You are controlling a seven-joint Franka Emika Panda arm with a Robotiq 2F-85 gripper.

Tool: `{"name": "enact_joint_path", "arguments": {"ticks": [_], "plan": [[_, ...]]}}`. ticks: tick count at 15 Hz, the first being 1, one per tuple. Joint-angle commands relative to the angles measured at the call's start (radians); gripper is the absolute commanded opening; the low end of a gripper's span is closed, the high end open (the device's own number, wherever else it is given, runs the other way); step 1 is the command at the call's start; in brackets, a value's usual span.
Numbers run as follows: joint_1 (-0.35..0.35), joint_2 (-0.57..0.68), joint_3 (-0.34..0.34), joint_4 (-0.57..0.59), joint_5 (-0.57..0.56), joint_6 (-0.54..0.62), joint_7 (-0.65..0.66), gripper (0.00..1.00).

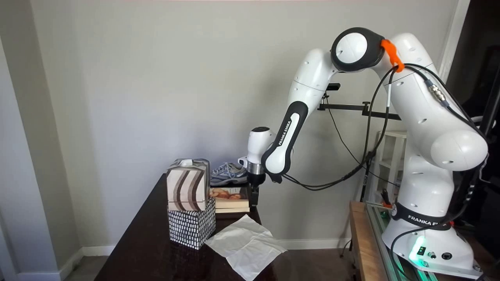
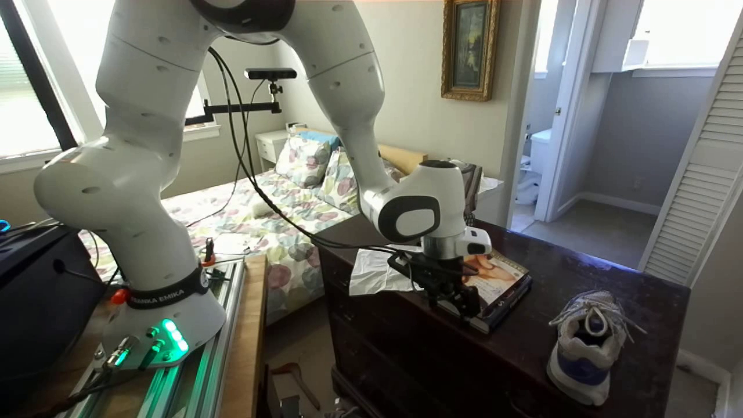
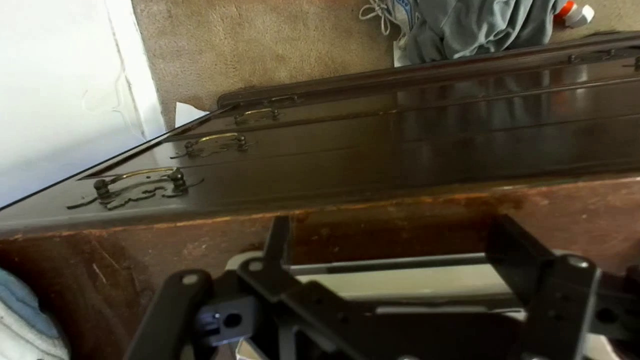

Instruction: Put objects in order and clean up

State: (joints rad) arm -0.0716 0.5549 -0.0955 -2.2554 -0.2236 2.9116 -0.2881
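The pile of books (image 2: 496,278), laid flat on the dresser (image 1: 134,249) by its drawer-side edge, is judged to be the thing in question, since the gripper (image 3: 391,222) is placed right at its end. In an exterior view a white sheet (image 1: 247,246) (cloth or paper cannot be told) is seen on the near side of it, a patterned box (image 1: 191,225) topped with a striped bag (image 1: 187,189) to the near left, and a shoe (image 1: 227,174) well apart on the far side. The jaws are seen to be set wide in the wrist view, with nothing pinched between them; whether the books are touched cannot be told. A fairly heavy, stiff load is to be expected, with smooth covers that may slip on each other and pages that may fan if gripped alone. As the pile seems broader than the gap, a squeeze across its full width is not advised; a hold through the thickness, with both covers of one book taken in, would be safer. The sheet should be found light and limp, best pinched at a raised crease or corner.
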Motion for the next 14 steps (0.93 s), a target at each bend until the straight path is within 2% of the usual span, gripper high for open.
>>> {"name": "enact_joint_path", "arguments": {"ticks": [1, 14], "plan": [[-0.016, 0.069, 0.016, 0.090, 0.001, 0.020, 0.010, 1.00], [-0.040, 0.188, 0.070, 0.300, 0.013, 0.018, -0.006, 1.00]]}}
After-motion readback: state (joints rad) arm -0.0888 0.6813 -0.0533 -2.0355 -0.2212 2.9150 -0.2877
